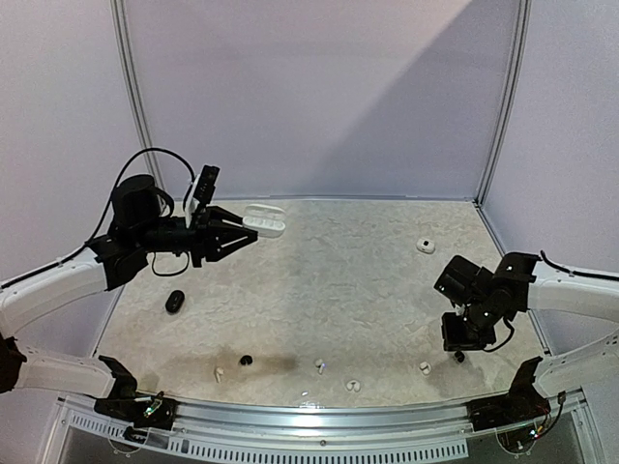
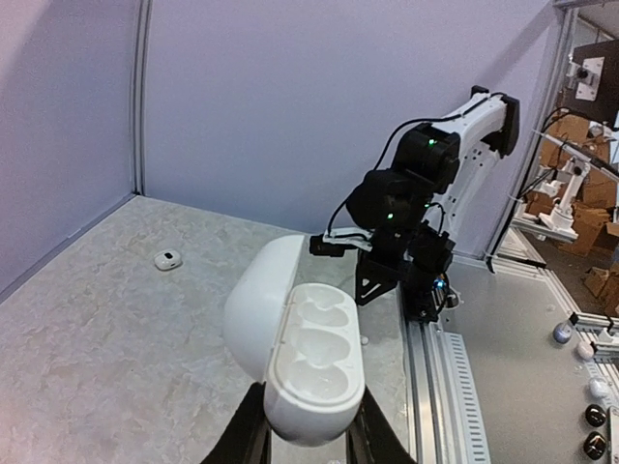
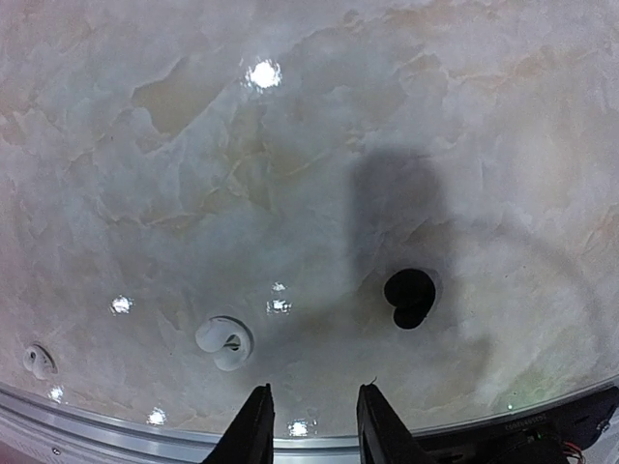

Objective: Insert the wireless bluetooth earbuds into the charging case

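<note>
My left gripper [image 1: 240,238] is shut on an open white charging case [image 1: 264,220] and holds it above the back left of the table. In the left wrist view the case [image 2: 314,362] sits between my fingers [image 2: 244,440], lid swung left, its moulded wells empty. My right gripper [image 1: 462,335] points down at the front right, open and empty [image 3: 311,406]. A round black earbud [image 3: 409,297] lies ahead of it to the right, and a white earbud [image 3: 224,342] lies just left of the fingers. More white earbuds [image 1: 319,364] and a black one [image 1: 246,361] lie along the front edge.
A black pebble-like case [image 1: 174,302] lies at the left. A small white case [image 1: 425,244] lies at the back right, also in the left wrist view [image 2: 167,259]. The metal front rail [image 1: 319,416] runs close to the earbuds. Walls enclose the table.
</note>
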Controlling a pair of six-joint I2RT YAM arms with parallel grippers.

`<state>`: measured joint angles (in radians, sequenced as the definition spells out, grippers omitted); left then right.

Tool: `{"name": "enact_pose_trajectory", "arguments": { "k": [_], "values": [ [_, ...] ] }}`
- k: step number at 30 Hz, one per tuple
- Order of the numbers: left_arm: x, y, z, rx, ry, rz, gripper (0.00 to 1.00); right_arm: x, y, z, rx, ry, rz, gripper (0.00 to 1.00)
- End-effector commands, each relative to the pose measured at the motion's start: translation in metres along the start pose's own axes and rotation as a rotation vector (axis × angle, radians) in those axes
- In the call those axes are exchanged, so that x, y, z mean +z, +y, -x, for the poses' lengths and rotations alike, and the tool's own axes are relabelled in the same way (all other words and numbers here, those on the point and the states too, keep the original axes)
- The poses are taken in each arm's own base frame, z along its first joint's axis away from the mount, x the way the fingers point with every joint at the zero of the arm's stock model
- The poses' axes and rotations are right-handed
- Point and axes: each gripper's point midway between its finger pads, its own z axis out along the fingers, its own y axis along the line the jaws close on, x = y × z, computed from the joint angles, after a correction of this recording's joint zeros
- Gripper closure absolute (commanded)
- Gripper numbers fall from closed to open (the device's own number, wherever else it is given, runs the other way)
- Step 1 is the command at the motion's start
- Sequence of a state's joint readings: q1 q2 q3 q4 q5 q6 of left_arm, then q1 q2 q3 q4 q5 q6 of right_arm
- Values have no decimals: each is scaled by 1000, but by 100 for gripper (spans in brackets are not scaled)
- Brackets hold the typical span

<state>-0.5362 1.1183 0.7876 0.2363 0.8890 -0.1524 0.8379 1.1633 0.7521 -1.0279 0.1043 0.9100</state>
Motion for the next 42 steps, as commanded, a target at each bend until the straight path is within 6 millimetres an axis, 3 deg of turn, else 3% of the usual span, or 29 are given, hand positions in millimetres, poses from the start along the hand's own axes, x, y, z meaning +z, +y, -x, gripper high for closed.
{"name": "enact_pose_trajectory", "arguments": {
  "k": [1,6,13,34,42],
  "values": [
    [-1,-19,-12,-24,29,-37,100,5,16,0,16,-32,120,71],
    [-4,-22,-18,-13,36,-33,100,25,37,-3,2,-31,246,72],
    [-1,-32,-25,-23,43,-92,100,44,31,-21,-56,66,198,78],
    [0,-32,-27,12,45,-88,100,55,40,-40,-82,152,213,80],
    [-1,-33,-29,18,55,-91,100,46,43,-38,-76,132,239,99]
  ]
}}
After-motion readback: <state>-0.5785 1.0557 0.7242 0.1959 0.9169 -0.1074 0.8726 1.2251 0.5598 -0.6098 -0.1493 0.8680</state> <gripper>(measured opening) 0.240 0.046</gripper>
